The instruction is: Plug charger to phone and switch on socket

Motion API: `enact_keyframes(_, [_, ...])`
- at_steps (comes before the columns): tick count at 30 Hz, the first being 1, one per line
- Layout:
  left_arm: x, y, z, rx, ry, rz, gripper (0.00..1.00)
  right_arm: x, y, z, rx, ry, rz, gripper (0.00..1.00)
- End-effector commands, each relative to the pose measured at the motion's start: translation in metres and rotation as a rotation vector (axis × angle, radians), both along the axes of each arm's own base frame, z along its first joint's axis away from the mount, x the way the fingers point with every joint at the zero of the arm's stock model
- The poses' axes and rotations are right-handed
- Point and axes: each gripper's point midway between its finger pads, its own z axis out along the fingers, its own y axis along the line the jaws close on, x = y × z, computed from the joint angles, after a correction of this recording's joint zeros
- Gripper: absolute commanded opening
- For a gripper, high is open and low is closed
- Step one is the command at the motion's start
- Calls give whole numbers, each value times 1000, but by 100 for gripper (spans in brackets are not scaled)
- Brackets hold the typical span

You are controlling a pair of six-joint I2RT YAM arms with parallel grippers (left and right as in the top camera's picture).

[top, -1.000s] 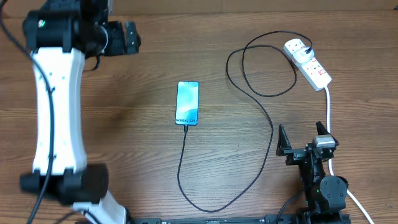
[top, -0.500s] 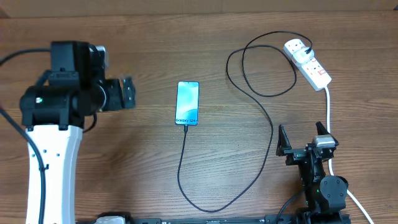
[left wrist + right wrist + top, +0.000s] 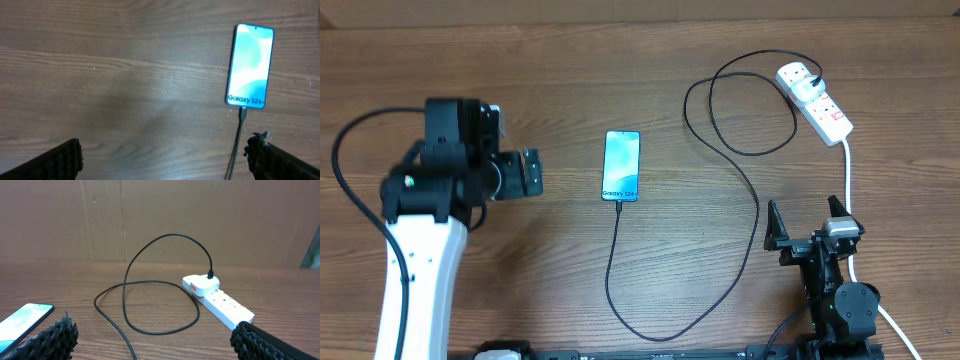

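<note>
Bare brown wooden table [image 3: 570,90] separates your released left gripper [image 3: 534,172] from the slim teal-screened phone [image 3: 622,165]. Your right gripper [image 3: 807,222] stands released near the front edge.

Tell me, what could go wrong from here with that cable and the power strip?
The charger loops across the table between the right end effector and the socket; reaching over might snag it and tug its tip from the phone. The white lead runs right beside that end effector and could catch too. The socket's switches look small, so wide-open fingers might press the wrong one.
</note>
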Motion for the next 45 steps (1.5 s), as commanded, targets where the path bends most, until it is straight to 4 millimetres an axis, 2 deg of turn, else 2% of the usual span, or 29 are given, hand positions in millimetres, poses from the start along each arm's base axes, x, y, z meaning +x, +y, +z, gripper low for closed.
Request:
enact_keyframes(1, [-14, 0, 6, -18, -122, 27, 100, 0, -1, -1, -1, -6, -6, 100])
enact_keyframes(9, [-72, 7, 16, 33, -325, 20, 100, 0, -1, -1, -1, -6, -6, 100])
enact_keyframes(16, [-98, 6, -5, 72, -371, -34, 100, 0, -1, -1, -1, -6, -6, 100])
enact_keyframes(20, [-96, -4, -16, 51, -409, -99, 100, 0, -1, -1, -1, -6, -6, 100])
enact_keyframes(25, [-81, -20, -5, 24, -596, -194, 100, 0, -1, -1, -1, -6, -6, 100])
enact_keyframes(33, [-84, -23, -11, 18, -668, -204, 100, 0, -1, -1, -1, -6, -6, 100])
enact_keyframes(40, [-87, -23, -26, 74, -724, -250, 100, 0, -1, -1, -1, -6, -6, 100])
enact_keyframes(45, [-82, -22, -26, 91, -824, -245, 100, 0, -1, -1, -1, -6, -6, 100])
